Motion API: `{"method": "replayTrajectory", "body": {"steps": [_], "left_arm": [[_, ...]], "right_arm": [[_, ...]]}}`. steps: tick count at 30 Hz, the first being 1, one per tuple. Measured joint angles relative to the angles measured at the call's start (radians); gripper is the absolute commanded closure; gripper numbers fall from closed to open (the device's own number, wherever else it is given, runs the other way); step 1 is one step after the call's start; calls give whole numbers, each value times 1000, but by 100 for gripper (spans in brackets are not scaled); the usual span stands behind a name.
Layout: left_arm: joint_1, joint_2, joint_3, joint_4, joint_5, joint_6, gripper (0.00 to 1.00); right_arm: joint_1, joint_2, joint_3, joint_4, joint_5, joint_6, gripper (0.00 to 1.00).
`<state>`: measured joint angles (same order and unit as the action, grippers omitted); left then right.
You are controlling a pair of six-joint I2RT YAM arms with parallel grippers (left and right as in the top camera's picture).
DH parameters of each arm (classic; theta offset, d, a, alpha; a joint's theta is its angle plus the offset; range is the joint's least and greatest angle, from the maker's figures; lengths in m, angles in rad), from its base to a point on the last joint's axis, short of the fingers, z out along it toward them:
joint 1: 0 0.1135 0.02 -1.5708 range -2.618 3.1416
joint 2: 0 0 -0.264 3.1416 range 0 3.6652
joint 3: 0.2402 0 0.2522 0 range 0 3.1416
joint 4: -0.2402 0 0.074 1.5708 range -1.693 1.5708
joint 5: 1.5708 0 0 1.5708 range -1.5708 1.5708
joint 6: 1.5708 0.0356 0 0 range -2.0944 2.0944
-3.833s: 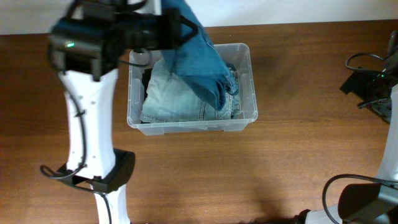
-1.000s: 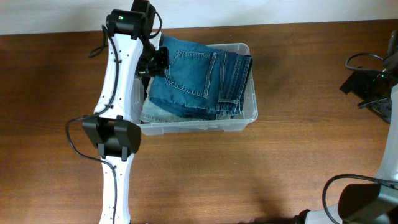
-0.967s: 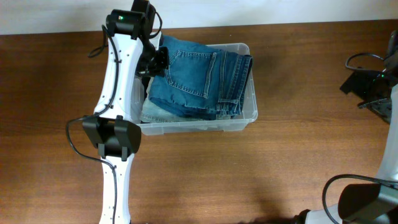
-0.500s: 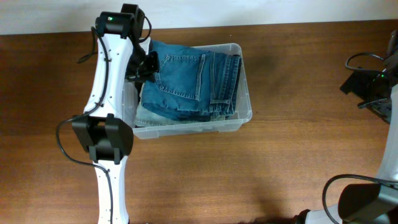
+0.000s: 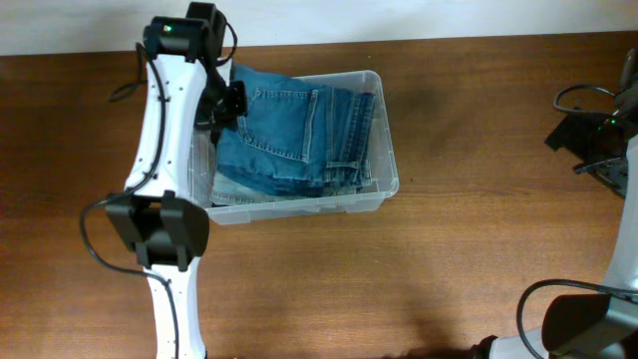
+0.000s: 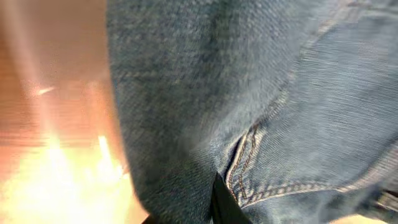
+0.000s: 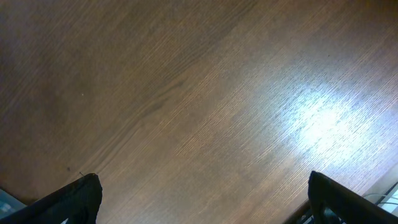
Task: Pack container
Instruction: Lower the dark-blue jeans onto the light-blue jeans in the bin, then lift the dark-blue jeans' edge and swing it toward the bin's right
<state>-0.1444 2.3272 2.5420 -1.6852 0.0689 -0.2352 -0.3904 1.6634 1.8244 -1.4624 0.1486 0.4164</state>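
Now we see our left gripper (image 5: 228,101) clenched on the dark blue jeans (image 5: 289,140), which lie on top in the container (image 5: 388,150) just below it. Our right gripper (image 7: 202,202) hangs released over the table (image 7: 186,93), well apart from the container.

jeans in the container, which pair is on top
The darker blue pair is on top; the paler pair only peeks out beneath it at the container's near-left corner.

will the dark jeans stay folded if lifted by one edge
Probably flop: the dark jeans are soft denim lying in loose folds in the container. Likely heavyish for cloth, given thick layers. Stitched seams should aid grip.
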Motion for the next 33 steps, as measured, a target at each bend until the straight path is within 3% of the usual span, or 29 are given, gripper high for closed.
{"method": "replayTrajectory", "body": {"steps": [7,9,11,12,13,14,17,22,23,24,25,33], "left_arm": [[0,-143,-2,-7,-24,-40,100],[2,-151,-33,-4,-24,-46,95],[6,-152,-84,2,-27,-48,82],[7,-152,-119,6,-32,-50,69],[10,-152,-140,7,-36,-54,47],[14,-152,-165,4,-39,-55,46],[16,-152,-233,5,-45,-57,46],[16,-152,-254,5,-70,-58,63],[16,-152,-254,5,-75,-57,74],[16,-152,-254,5,-80,-58,96],[16,-152,-254,5,-85,-58,99],[17,-152,-225,-2,-79,-60,99]], "right_arm": [[0,0,0,0,0,-1,2],[0,0,0,0,0,0,2],[0,0,0,0,0,-1,2],[0,0,0,0,0,-1,2],[0,0,0,0,0,-1,2],[0,0,0,0,0,-1,2],[0,0,0,0,0,0,2],[0,0,0,0,0,-1,2],[0,0,0,0,0,0,2],[0,0,0,0,0,0,2],[0,0,0,0,0,-1,2],[0,0,0,0,0,0,2]]}}
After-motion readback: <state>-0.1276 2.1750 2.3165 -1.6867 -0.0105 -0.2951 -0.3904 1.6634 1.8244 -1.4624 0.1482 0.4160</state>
